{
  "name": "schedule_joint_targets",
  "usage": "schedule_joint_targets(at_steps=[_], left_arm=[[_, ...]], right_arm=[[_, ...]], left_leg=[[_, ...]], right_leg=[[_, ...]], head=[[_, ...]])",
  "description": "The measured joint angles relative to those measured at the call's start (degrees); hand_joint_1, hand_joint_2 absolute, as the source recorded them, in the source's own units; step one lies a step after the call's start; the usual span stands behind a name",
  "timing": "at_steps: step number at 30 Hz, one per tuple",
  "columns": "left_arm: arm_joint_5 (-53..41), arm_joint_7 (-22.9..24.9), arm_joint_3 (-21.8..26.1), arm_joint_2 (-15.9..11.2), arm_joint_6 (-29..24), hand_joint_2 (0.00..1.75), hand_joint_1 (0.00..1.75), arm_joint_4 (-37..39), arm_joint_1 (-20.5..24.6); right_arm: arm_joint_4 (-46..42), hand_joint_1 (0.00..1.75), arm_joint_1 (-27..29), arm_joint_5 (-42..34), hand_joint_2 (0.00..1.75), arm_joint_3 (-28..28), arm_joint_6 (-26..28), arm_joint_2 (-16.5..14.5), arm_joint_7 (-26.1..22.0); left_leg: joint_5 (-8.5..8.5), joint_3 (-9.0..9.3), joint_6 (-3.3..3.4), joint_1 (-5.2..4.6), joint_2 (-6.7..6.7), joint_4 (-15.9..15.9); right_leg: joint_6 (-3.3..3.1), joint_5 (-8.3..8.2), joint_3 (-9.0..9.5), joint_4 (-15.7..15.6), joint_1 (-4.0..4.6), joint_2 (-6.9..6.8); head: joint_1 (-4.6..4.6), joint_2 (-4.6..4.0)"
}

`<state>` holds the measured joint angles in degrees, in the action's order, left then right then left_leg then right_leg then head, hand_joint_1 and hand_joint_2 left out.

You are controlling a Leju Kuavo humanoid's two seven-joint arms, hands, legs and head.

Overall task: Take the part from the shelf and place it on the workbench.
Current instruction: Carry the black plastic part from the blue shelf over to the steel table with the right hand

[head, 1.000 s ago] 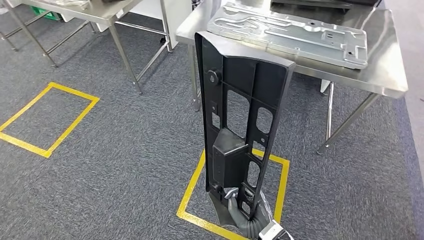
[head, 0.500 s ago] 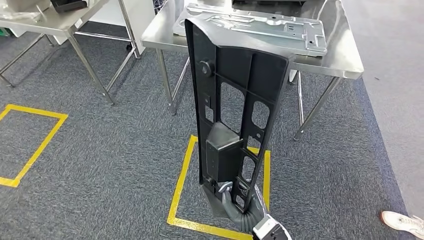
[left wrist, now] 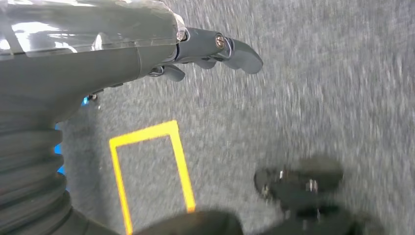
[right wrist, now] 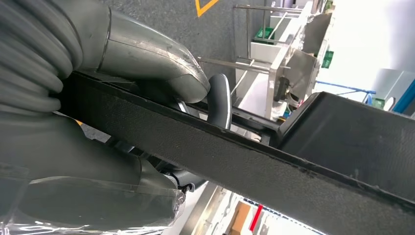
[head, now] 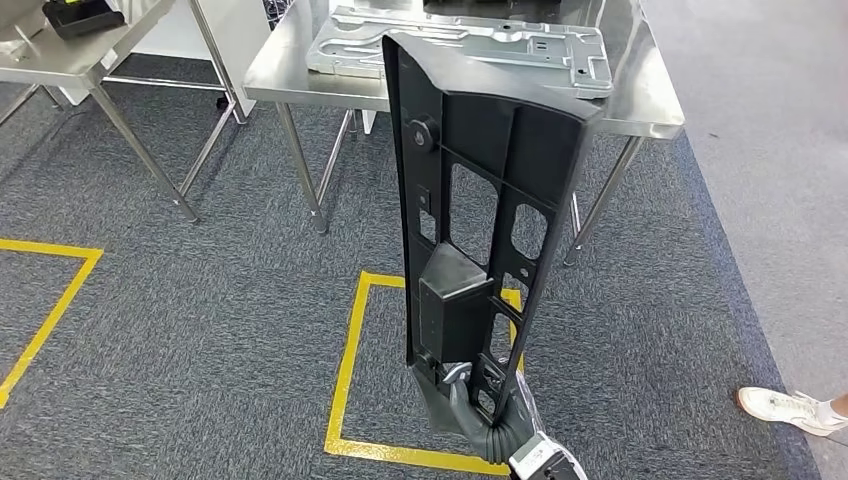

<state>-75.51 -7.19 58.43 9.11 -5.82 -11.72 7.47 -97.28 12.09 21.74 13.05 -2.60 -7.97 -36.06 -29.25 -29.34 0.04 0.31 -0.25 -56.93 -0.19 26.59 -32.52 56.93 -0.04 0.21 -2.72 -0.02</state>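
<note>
A long black plastic part (head: 470,220) with cut-out windows and a boxy block stands upright in front of me. My right hand (head: 468,405) grips its lower end. In the right wrist view the hand (right wrist: 122,98) wraps the part's black edge (right wrist: 274,166). The part's top overlaps the near edge of the steel workbench (head: 655,110), which carries a flat silver metal panel (head: 480,45). My left hand (left wrist: 210,49) hangs over the carpet, fingers loosely curled and holding nothing.
A yellow tape square (head: 350,370) marks the grey carpet below the part. A second steel table (head: 90,60) stands at the far left with a dark object on it. A person's white shoe (head: 790,408) is at the right edge.
The camera has moved: the workbench, tape squares and left table have shifted left and nearer. The right hand still holds the part upright. A white shoe has come further in at the right.
</note>
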Motion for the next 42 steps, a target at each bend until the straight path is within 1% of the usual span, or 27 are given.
schedule_joint_targets(at_steps=[2,5,6,7,9,10,11,12,15,17,20,21,22,23,25,27,28,30,31,33,35,36,37,38,39,41,42], left_arm=[[0.15,0.41,0.02,0.06,-0.06,1.75,0.00,0.00,0.13],[0.79,0.90,0.11,0.22,-0.19,1.75,0.00,0.00,0.46],[0.99,0.99,0.14,0.27,-0.20,1.75,0.00,0.00,0.64],[1.15,1.03,0.16,0.30,-0.20,1.75,0.00,0.00,0.81],[1.33,1.12,0.18,0.31,-0.22,1.75,0.00,0.00,0.78],[1.50,1.15,0.23,0.33,-0.26,1.75,0.00,0.01,0.67],[1.67,1.22,0.32,0.37,-0.32,1.75,0.00,0.01,0.56],[1.86,1.33,0.41,0.43,-0.39,1.75,0.00,0.02,0.44],[2.32,1.55,0.76,0.63,-0.63,1.75,0.00,0.02,-0.08],[2.39,1.63,1.05,0.74,-0.89,1.75,0.00,0.02,-0.43],[2.55,2.15,1.48,0.98,-1.52,1.75,0.00,0.02,-0.95],[2.72,2.36,1.60,1.04,-1.73,1.75,0.00,0.02,-1.18],[2.91,2.52,1.73,1.08,-1.85,1.75,0.00,0.02,-1.38],[3.08,2.63,1.85,1.10,-1.94,1.75,0.00,0.02,-1.53],[3.16,2.98,2.05,1.17,-1.96,1.75,0.00,0.03,-1.77],[3.24,3.51,2.26,1.23,-1.99,1.75,0.00,0.04,-1.95],[3.32,3.78,2.42,1.25,-2.03,1.75,0.00,0.04,-2.00],[3.50,4.14,2.76,1.25,-2.10,1.75,0.00,0.03,-1.87],[3.52,4.30,2.88,1.25,-2.13,1.75,0.00,0.02,-1.79],[3.57,4.43,3.00,1.26,-2.16,1.75,0.00,0.02,-1.62],[3.64,4.42,3.05,1.25,-2.14,1.75,0.00,0.02,-1.28],[3.68,4.40,3.07,1.25,-2.11,1.75,0.00,0.02,-1.06],[3.69,4.41,3.08,1.27,-2.10,1.75,0.00,0.02,-0.87],[3.69,4.42,3.08,1.32,-2.09,1.75,0.00,0.02,-0.79],[3.70,4.43,3.08,1.37,-2.09,1.75,0.00,0.02,-0.80],[3.73,4.38,3.11,1.45,-2.14,1.75,0.00,0.02,-1.00],[3.76,4.32,3.15,1.49,-2.18,1.75,0.00,0.02,-1.08]], right_arm=[[-0.13,1.75,-0.07,0.19,1.75,-0.01,0.16,-0.07,0.14],[-0.24,1.75,-0.12,0.65,1.75,-0.01,-0.08,-0.13,0.99],[-0.28,1.75,-0.12,0.92,1.75,-0.01,-0.33,-0.12,1.47],[-0.38,1.75,-0.14,1.18,1.75,-0.01,-0.63,-0.12,1.94],[-0.79,1.75,-0.21,1.46,1.75,-0.01,-1.48,-0.12,2.73],[-1.05,1.75,-0.28,1.46,1.75,-0.01,-2.08,-0.11,2.99],[-1.30,1.75,-0.40,1.45,1.75,-0.01,-2.70,-0.09,3.19],[-1.49,1.75,-0.56,1.44,1.75,0.01,-3.32,-0.07,3.34],[-1.67,1.75,-0.91,1.43,1.75,0.16,-4.30,0.05,3.70],[-1.69,1.75,-1.04,1.33,1.75,0.27,-4.45,0.12,3.69],[-1.71,1.75,-0.84,0.99,1.75,0.37,-4.50,0.43,3.59],[-1.69,1.75,-0.63,0.94,1.75,0.39,-4.48,0.58,3.61],[-1.68,1.75,-0.43,0.91,1.75,0.40,-4.45,0.72,3.63],[-1.67,1.75,-0.28,0.88,1.75,0.40,-4.39,0.84,3.65],[-1.65,1.75,-0.13,0.83,1.75,0.40,-4.21,1.02,3.63],[-1.57,1.75,-0.09,0.80,1.75,0.39,-4.07,1.16,3.57],[-1.56,1.75,-0.08,0.81,1.75,0.39,-4.03,1.23,3.55],[-1.64,1.75,-0.14,0.87,1.75,0.39,-4.00,1.31,3.54],[-1.74,1.75,-0.18,0.92,1.75,0.39,-3.99,1.33,3.54],[-1.89,1.75,-0.32,1.01,1.75,0.41,-4.00,1.32,3.57],[-1.93,1.75,-0.42,1.19,1.75,0.43,-4.03,1.33,3.71],[-1.93,1.75,-0.42,1.34,1.75,0.43,-4.06,1.33,3.84],[-1.98,1.75,-0.36,1.53,1.75,0.43,-4.12,1.34,4.00],[-2.08,1.75,-0.30,1.70,1.75,0.43,-4.19,1.34,4.14],[-2.21,1.75,-0.24,1.82,1.75,0.43,-4.29,1.33,4.24],[-2.47,1.75,-0.13,1.93,1.75,0.43,-4.47,1.34,4.39],[-2.53,1.75,-0.11,1.96,1.75,0.45,-4.57,1.34,4.47]], left_leg=[[-1.55,-0.98,-0.55,-0.01,0.04,-2.93],[-5.66,-7.07,-1.19,0.32,0.05,-14.02],[-5.76,-8.60,-1.35,0.37,0.06,-16.26],[-4.64,-9.06,-1.45,0.41,0.07,-16.32],[0.36,-6.92,-1.38,0.50,0.08,-10.06],[2.21,-5.42,-1.20,0.41,0.08,-6.47],[3.11,-4.10,-0.84,0.31,0.07,-3.38],[3.07,-3.39,-0.40,0.19,0.06,-1.77],[2.08,-2.58,0.96,0.14,-0.12,-0.66],[1.77,-1.58,1.64,0.33,-0.19,-0.14],[0.79,-0.37,2.04,0.37,-0.17,0.12],[0.32,0.12,2.02,0.36,-0.19,0.12],[-0.23,0.80,1.97,0.36,-0.25,0.12],[-0.82,1.61,1.89,0.36,-0.31,0.12],[-2.13,3.27,1.62,0.35,-0.34,0.17],[-3.25,4.12,1.04,0.29,-0.32,0.40],[-3.53,4.45,0.66,0.26,-0.27,0.48],[-3.56,5.00,-0.03,0.25,-0.16,0.28],[-3.35,4.82,-0.23,0.26,-0.11,-0.96],[-3.86,1.84,-0.55,0.33,-0.08,-6.60],[-6.64,-3.07,-0.90,0.33,-0.06,-14.04],[-8.23,-5.08,-1.02,0.32,-0.05,-16.34],[-9.01,-6.25,-1.00,0.31,-0.05,-16.88],[-8.43,-6.57,-0.82,0.28,-0.05,-15.60],[-6.33,-6.21,-0.49,0.17,-0.05,-12.73],[-0.48,-5.11,0.50,-0.31,-0.03,-5.90],[1.26,-4.79,0.90,-0.60,-0.06,-3.75]], right_leg=[[-0.57,0.05,1.04,-0.85,-0.41,-0.09],[-1.01,0.66,2.05,-1.05,-0.42,-0.26],[-1.03,1.01,2.43,-1.03,-0.38,-0.27],[-0.98,1.40,2.92,-1.01,-0.37,-0.23],[-0.73,2.39,4.28,-0.94,-0.40,-0.04],[-0.48,2.91,4.85,-0.89,-0.33,0.06],[-0.16,3.37,5.18,-0.78,-0.26,0.15],[0.17,3.68,5.30,-0.77,-0.20,0.18],[1.12,3.85,5.35,-0.34,-0.17,0.16],[1.60,4.52,3.87,2.88,-0.27,0.10],[2.08,7.91,-3.53,13.75,-0.43,0.06],[2.16,8.59,-5.84,16.22,-0.47,0.06],[2.18,8.26,-7.27,16.76,-0.51,0.06],[2.13,6.72,-7.61,15.19,-0.54,0.05],[1.78,0.93,-6.38,8.15,-0.51,-0.01],[1.14,-2.55,-5.37,3.15,-0.09,-0.23],[0.76,-2.96,-5.24,2.28,0.10,-0.26],[-0.06,-2.40,-4.57,1.94,0.13,-0.11],[-0.44,-2.16,-3.94,1.60,0.02,-0.05],[-1.07,-1.47,-2.50,1.16,-0.14,-0.08],[-1.41,-0.45,-1.26,1.06,-0.02,-0.19],[-1.49,0.12,-0.59,1.06,0.06,-0.20],[-1.55,0.70,0.18,1.06,0.15,-0.15],[-1.60,1.29,1.04,1.06,0.26,-0.07],[-1.62,1.89,1.94,1.06,0.39,0.01],[-1.46,3.01,3.36,1.05,0.60,0.18],[-1.20,3.46,3.71,1.06,0.64,0.27]], head=[[-0.02,0.00],[-0.02,0.00],[-0.02,0.00],[-0.02,0.00],[-0.02,0.00],[-0.01,0.00],[-0.01,0.00],[-0.01,0.00],[-0.01,0.00],[-0.01,0.00],[0.00,0.00],[0.00,0.00],[0.00,0.00],[0.00,0.00],[0.00,0.00],[0.00,0.00],[-0.01,0.00],[-0.01,0.00],[0.00,0.00],[-0.01,0.00],[-0.02,0.00],[-0.02,0.00],[-0.01,0.00],[-0.02,0.00],[-0.02,0.00],[-0.01,0.00],[-0.02,0.00]])
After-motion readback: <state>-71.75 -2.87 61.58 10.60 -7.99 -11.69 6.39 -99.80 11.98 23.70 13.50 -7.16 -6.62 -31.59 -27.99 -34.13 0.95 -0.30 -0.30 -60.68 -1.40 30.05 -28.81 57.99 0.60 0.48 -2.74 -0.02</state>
